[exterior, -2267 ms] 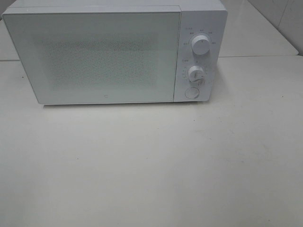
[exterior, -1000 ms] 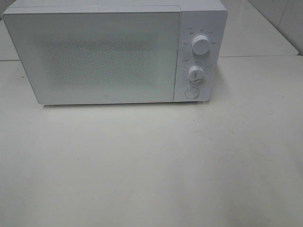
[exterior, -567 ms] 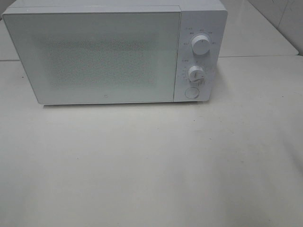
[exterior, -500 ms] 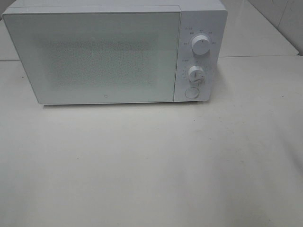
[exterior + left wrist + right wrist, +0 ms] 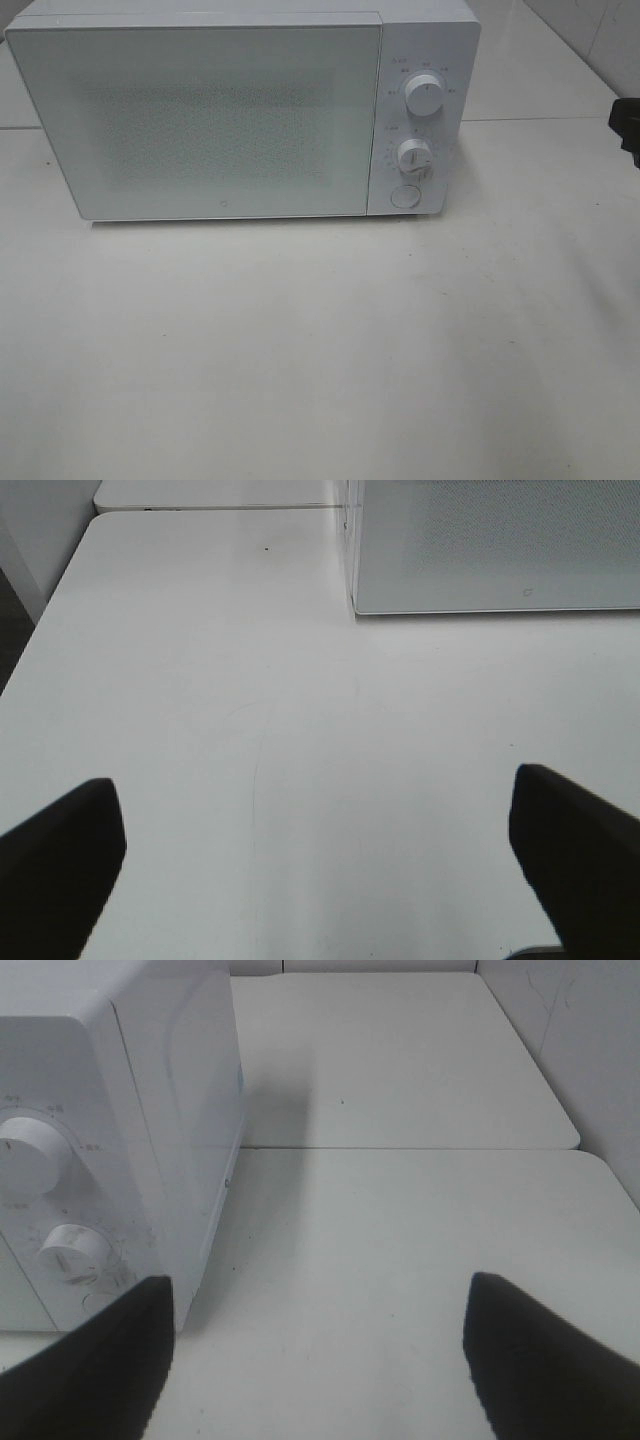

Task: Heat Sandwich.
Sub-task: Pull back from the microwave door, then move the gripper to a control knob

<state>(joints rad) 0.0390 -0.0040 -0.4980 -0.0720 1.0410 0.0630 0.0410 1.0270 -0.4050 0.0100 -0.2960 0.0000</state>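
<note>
Although the task turns on the sandwich, it shows in none of the three views. No plate or bread lies on the table (image 5: 320,350) in front of the microwave (image 5: 240,110). The frosted door (image 5: 200,120) is closed and hides whatever is behind it, so whether the sandwich is inside cannot be told.

With the sandwich's direction unknown, the relation that counts is each gripper's place against the microwave.

- **Left gripper:** The left gripper (image 5: 312,780) hovers over bare table out from the microwave's door-side front corner. Its fingers are spread wide with nothing between them.
- **Right gripper:** The right gripper (image 5: 318,1290) is off the microwave's control-panel end, also spread and empty. It looks along that side, with the upper knob (image 5: 30,1155) and lower knob (image 5: 72,1250) in its view.
- **Right arm:** From the high camera only a dark piece of the right arm (image 5: 627,122) shows, well apart from the panel.

The panel carries both knobs and, below them, a round button (image 5: 404,196), probably the door release. My judgement is that the right arm is the nearer one for any move on that panel. The left gripper faces the end of the door farthest from the panel, probably its hinged end.
</note>
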